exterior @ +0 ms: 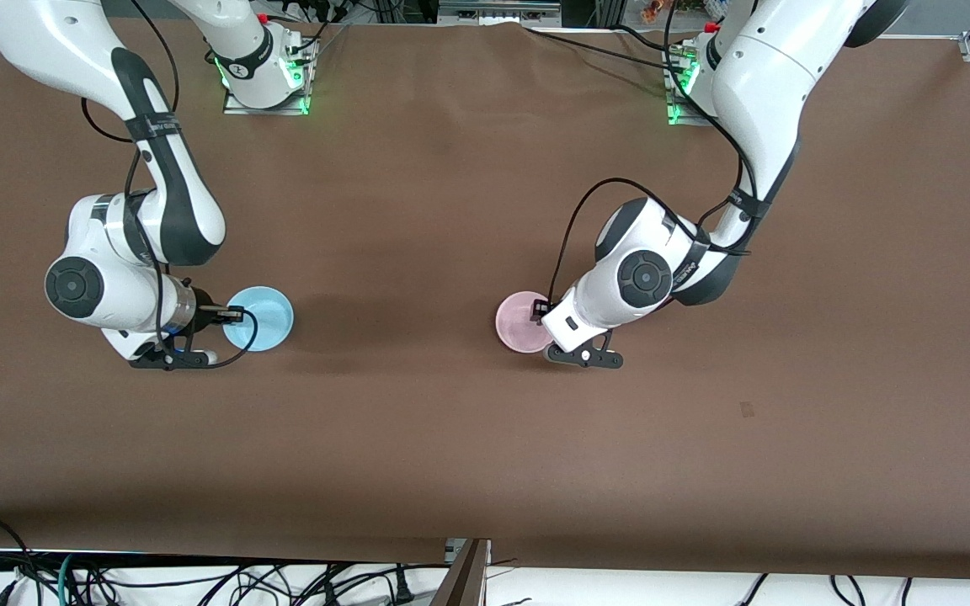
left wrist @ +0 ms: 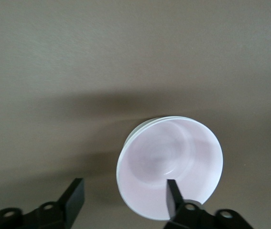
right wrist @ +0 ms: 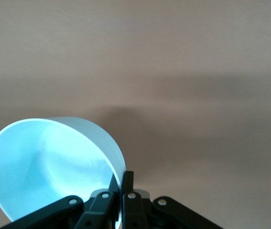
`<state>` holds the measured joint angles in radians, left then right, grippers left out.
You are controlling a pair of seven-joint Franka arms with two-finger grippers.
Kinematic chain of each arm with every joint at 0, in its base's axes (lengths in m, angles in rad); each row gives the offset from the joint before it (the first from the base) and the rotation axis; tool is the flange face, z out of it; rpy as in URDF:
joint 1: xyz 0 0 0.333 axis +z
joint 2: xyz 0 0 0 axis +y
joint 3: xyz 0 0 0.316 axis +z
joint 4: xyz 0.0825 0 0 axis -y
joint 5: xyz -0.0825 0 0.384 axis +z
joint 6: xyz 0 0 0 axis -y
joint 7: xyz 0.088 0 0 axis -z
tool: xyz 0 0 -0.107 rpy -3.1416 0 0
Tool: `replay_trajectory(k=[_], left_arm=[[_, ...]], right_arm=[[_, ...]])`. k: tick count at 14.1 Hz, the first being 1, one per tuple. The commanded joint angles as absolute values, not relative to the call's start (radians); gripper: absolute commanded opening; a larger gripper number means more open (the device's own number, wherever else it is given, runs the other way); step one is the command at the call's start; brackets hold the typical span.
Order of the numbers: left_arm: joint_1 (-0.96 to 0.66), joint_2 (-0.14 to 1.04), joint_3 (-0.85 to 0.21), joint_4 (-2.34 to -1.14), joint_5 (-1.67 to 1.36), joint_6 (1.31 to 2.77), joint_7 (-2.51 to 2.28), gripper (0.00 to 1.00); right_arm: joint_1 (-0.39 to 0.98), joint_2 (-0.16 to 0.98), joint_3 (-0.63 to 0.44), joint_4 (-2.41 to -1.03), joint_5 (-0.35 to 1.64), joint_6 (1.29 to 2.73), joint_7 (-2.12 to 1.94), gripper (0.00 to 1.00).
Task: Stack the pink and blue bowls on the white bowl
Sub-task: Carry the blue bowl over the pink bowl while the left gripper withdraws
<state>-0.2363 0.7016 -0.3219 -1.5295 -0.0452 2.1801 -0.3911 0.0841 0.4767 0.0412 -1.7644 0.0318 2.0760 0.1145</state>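
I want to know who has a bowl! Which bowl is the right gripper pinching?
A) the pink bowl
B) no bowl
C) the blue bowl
C: in the right wrist view the right gripper is shut on the rim of the blue bowl, while the left gripper stands open around the pink bowl.

The blue bowl (exterior: 258, 317) is looking like smooth plastic, softly glossy inside. The pink bowl (exterior: 522, 321) is showing the same smooth, faintly shiny plastic, with a thin white rim (left wrist: 136, 131) peeking from under it. The bench (exterior: 468, 421) is wearing a matt brown covering with a fine, slightly rough texture.
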Motion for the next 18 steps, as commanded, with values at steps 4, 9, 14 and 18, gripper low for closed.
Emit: replay_trajectory(k=[4,9,14,18], left_arm=[[-0.100,0.442,-0.311,-1.536,-0.048,1.831,-0.300,1.00],[-0.002,0.280,-0.316,-1.539,-0.049,1.579,-0.070,1.00],[0.089,0.125,-0.311,-1.532,-0.049,1.406,0.002,1.00],[0.147,0.060,-0.307,-1.522,0.003,1.359,0.003,1.00]], right_arm=[[0.130,0.486,0.139,-1.658,0.187,2.003,0.291,0.00],[0.286,0.570,0.146,-1.527,0.307,2.017,0.565,0.00],[0.480,0.682,0.146,-1.408,0.308,2.112,0.793,0.00],[0.623,0.765,0.143,-1.408,0.299,2.367,0.896,0.00]])
